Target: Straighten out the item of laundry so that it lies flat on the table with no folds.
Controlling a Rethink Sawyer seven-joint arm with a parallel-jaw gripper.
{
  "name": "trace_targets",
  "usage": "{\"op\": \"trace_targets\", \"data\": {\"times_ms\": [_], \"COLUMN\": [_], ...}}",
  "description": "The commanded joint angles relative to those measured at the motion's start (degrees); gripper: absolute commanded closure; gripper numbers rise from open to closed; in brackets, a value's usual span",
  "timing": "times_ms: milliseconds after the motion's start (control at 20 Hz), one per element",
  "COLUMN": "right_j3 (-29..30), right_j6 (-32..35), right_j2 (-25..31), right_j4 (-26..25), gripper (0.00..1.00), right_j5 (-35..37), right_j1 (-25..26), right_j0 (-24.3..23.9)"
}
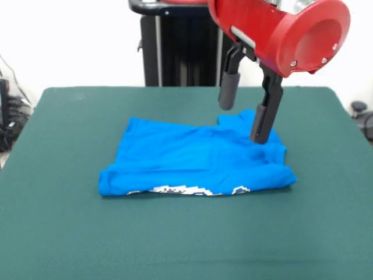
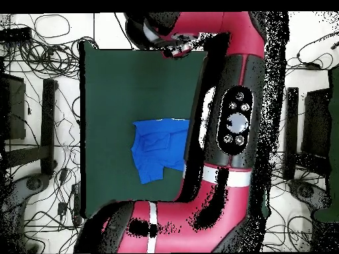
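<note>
Front view shows the hand (image 1: 245, 119) spread open high up and nearer the camera than the folded blue T-shirt on the green worktop (image 1: 70, 233), while overhead view has the arm (image 2: 228, 119) covering the shirt's right side.

T-shirt (image 2: 157, 149) right part hidden under arm (image 2: 228, 119) overhead | graphic (image 1: 189, 190) mostly folded under

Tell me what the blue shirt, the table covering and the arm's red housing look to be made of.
Bright blue T-shirt: soft knit fabric, probably cotton, matte; it creases and folds limply. Dark green table covering: seems felt-like cloth, flat and without sheen. Red arm housing: hard, smooth shell, plastic or painted metal, faintly glossy.
</note>
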Motion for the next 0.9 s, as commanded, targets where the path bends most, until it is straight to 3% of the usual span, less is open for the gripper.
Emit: {"op": "trace_targets", "data": {"times_ms": [50, 400, 900], "right_j3": [11.81, 19.23, 19.49], "right_j6": [-20.95, -20.56, -20.01], "right_j2": [2.48, 1.55, 2.68], "right_j4": [2.21, 1.81, 0.7], "gripper": [0.0, 0.0, 0.0], "right_j5": [-3.36, -8.17, -7.58], "right_j1": [-5.76, -9.48, -9.83], "right_j0": [-1.15, -1.04, -1.42]}}
